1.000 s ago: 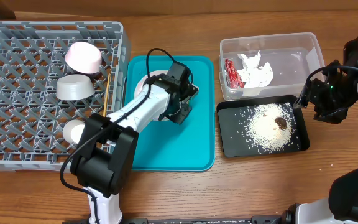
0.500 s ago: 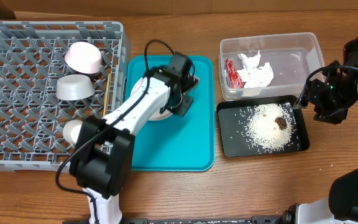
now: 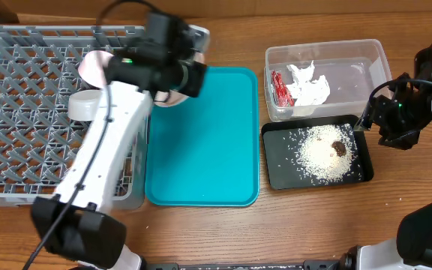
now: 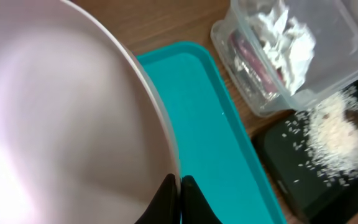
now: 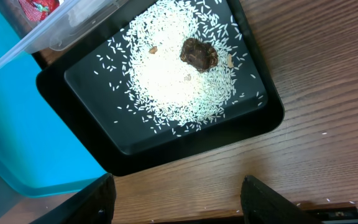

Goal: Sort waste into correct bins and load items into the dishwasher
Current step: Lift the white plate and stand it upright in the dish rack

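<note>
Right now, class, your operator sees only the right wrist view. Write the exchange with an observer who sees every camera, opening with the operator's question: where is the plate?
Observer: The left gripper is shut on the rim of the plate, holding it up by the right edge of the dish rack.
Operator: Is anything loaded in the rack?
Observer: Yes, a pink bowl and a white bowl lie in it, towards its right side.
Operator: In the clear tub I see only the red wrapper. Is anything else in there?
Observer: A crumpled napkin lies beside the wrapper.
</note>
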You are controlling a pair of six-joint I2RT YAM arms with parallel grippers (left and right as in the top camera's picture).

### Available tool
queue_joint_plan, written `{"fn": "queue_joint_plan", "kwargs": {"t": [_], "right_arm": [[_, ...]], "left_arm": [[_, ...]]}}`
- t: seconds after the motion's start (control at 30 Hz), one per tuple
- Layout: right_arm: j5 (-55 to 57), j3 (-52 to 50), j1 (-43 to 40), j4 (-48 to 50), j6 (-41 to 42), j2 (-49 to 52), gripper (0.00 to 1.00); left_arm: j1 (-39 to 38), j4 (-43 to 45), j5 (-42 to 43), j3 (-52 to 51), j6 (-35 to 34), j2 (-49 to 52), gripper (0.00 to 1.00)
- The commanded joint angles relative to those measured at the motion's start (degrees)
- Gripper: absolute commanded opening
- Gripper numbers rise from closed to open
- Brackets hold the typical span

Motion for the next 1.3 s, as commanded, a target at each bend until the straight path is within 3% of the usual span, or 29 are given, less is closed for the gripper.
{"fn": "queue_joint_plan", "kwargs": {"t": [0.0,0.2,0.43,0.73,1.03,1.07,1.1,1.27], "right_arm": [[-0.1,0.4,0.1,0.2,0.0,-1.2,0.66],[-0.1,0.4,0.1,0.2,0.0,-1.2,0.66],[-0.1,0.4,0.1,0.2,0.0,-1.2,0.66],[-0.1,0.4,0.1,-0.2,0.0,-1.2,0.66],[-0.1,0.4,0.1,-0.2,0.0,-1.2,0.66],[-0.1,0.4,0.1,-0.2,0.0,-1.2,0.66],[-0.1,0.4,0.1,-0.2,0.0,-1.2,0.66],[-0.1,0.4,0.1,-0.2,0.0,-1.2,0.66]], "left_arm": [[5.7,-0.1,15.5,1.1,-0.4,-0.9,0.04],[15.7,0.1,28.0,1.0,-0.4,-0.7,0.04],[22.5,-0.5,31.6,0.6,0.1,0.2,0.04],[25.6,-0.9,36.8,0.4,1.3,4.3,0.04],[28.6,-1.2,35.4,0.4,1.3,8.2,0.04],[28.9,-1.2,34.9,0.4,1.3,8.2,0.08],[29.1,-1.2,34.0,0.4,1.3,8.2,0.24],[29.4,-1.9,32.4,0.5,1.2,8.2,0.49]]}}
